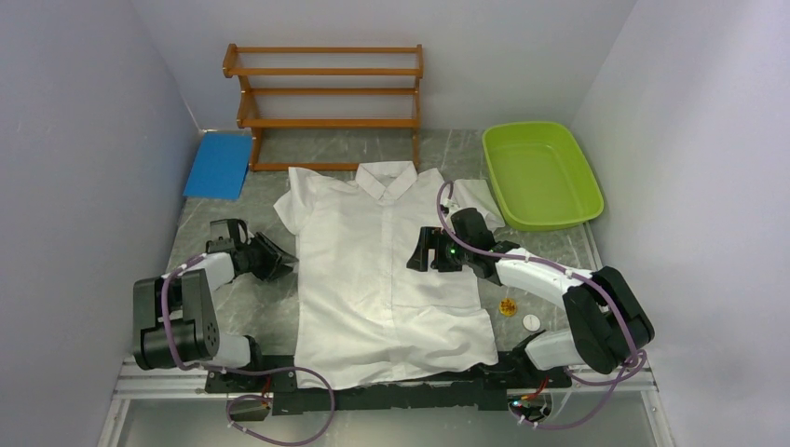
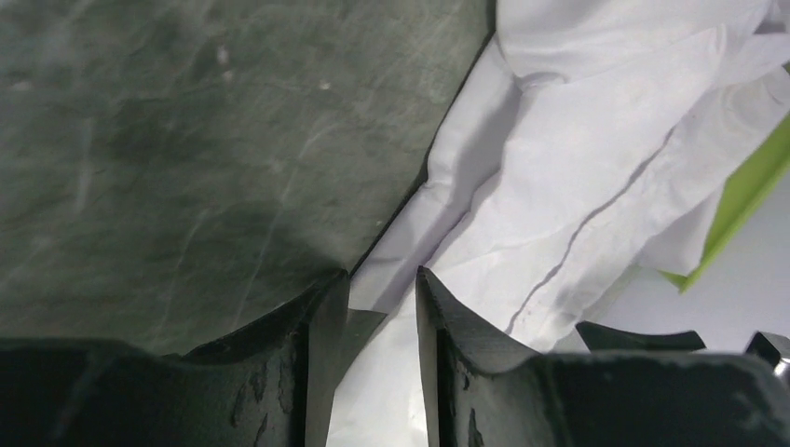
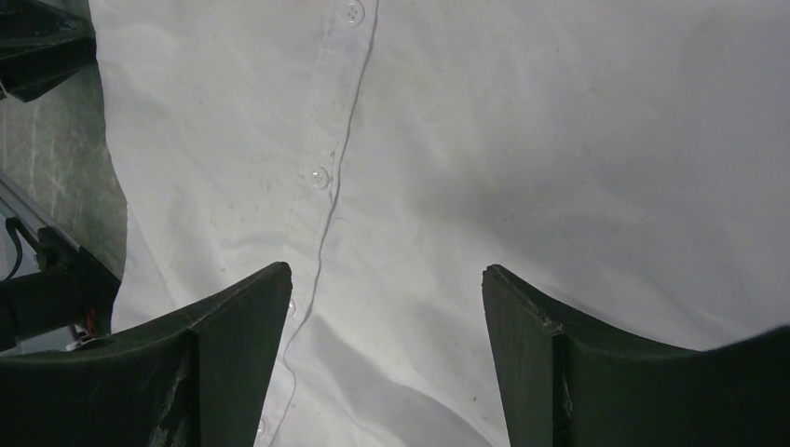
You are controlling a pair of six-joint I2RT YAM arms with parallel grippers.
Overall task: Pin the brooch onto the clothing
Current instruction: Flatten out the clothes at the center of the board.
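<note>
The white shirt (image 1: 382,279) lies flat, front up, in the middle of the table, collar at the far end. The brooch (image 1: 508,306), small and yellow-orange, lies on the table just right of the shirt's hem. My left gripper (image 1: 284,259) sits low at the left side edge of the shirt's body. In the left wrist view (image 2: 382,279) its jaws stand narrowly apart with the white fabric of the shirt's side edge between and beyond the tips. My right gripper (image 1: 424,253) hovers over the shirt's chest. In the right wrist view (image 3: 387,270) it is wide open and empty above the button placket (image 3: 321,177).
A small white disc (image 1: 531,321) lies beside the brooch. A green tray (image 1: 540,172) stands at the back right, touching the shirt's right sleeve. A wooden rack (image 1: 326,93) stands at the back and a blue sheet (image 1: 219,165) lies at the back left.
</note>
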